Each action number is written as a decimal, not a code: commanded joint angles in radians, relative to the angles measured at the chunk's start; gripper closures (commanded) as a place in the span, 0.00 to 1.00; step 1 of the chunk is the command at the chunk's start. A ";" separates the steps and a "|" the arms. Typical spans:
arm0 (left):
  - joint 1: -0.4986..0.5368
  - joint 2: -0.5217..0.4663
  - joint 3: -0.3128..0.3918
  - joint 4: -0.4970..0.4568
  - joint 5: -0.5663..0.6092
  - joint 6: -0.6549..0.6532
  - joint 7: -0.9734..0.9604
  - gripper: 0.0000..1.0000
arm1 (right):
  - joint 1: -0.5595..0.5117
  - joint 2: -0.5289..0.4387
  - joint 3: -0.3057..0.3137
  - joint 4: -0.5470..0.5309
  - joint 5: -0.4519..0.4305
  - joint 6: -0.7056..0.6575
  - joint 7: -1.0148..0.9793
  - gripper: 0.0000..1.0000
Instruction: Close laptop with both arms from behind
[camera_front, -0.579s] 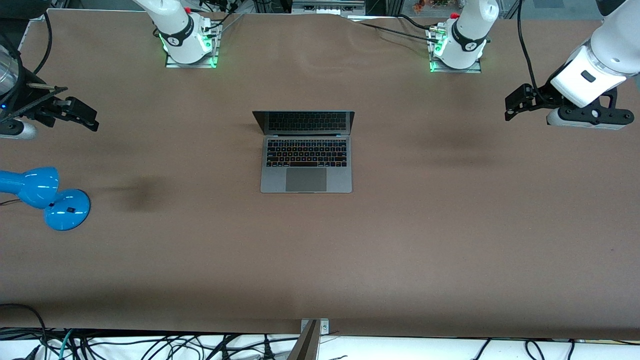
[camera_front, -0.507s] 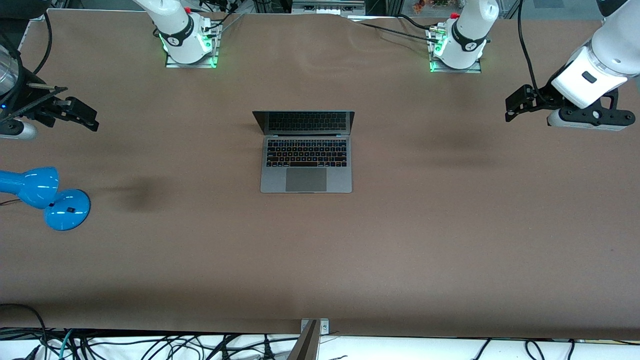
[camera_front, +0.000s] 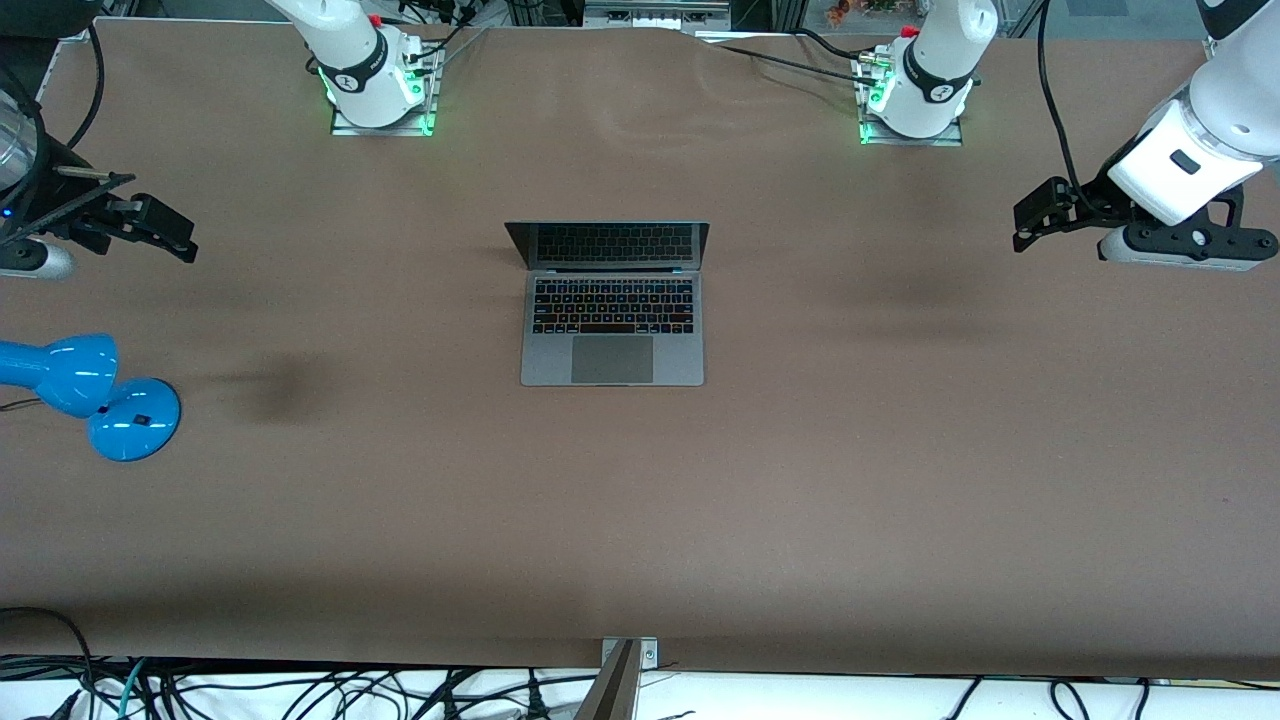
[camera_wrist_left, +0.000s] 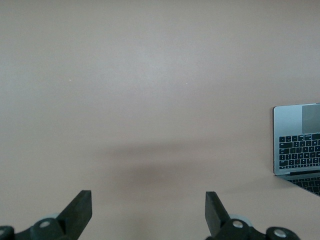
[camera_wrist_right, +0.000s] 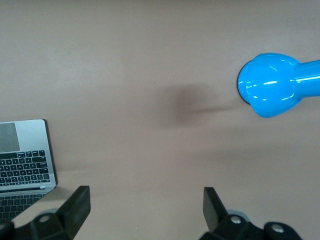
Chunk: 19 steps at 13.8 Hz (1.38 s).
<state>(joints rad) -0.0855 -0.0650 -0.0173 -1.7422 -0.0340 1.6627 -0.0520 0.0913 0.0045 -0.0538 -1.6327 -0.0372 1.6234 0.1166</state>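
Left gripper (camera_front: 1022, 222) slightly shifted, outspread.

Left hand (camera_wrist_left: 148, 212): fingers (camera_wrist_left: 80, 206) spread, empty, over bare brown tabletop (camera_wrist_left: 150, 90). Laptop (camera_wrist_left: 298, 145): open, at frame edge, partly cropped.

Laptop (camera_front: 612, 305) open mid-table between both arm bases, lamp (camera_front: 90, 395) at the right arm's end, nearer the camera, left gripper (camera_front: 1030, 215) and right gripper (camera_front: 170, 235) hanging over the table ends, well apart.

Both grippers (camera_front: 1020, 215) (camera_front: 175, 237) aloft, fingers (camera_wrist_left: 80, 207) apart
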 joint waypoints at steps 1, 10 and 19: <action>-0.010 0.017 0.005 0.033 0.036 -0.029 0.004 0.00 | -0.007 -0.003 0.003 0.002 0.013 -0.002 -0.005 0.00; -0.019 0.016 0.003 0.021 0.014 -0.067 0.001 0.00 | -0.007 -0.003 0.003 0.004 0.013 -0.005 -0.005 0.00; -0.028 0.014 -0.041 0.021 -0.047 -0.104 -0.103 0.00 | -0.007 -0.003 0.003 0.004 0.013 -0.005 -0.006 0.00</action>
<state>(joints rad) -0.1053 -0.0572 -0.0455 -1.7422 -0.0604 1.5839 -0.1153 0.0913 0.0046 -0.0538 -1.6327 -0.0372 1.6232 0.1163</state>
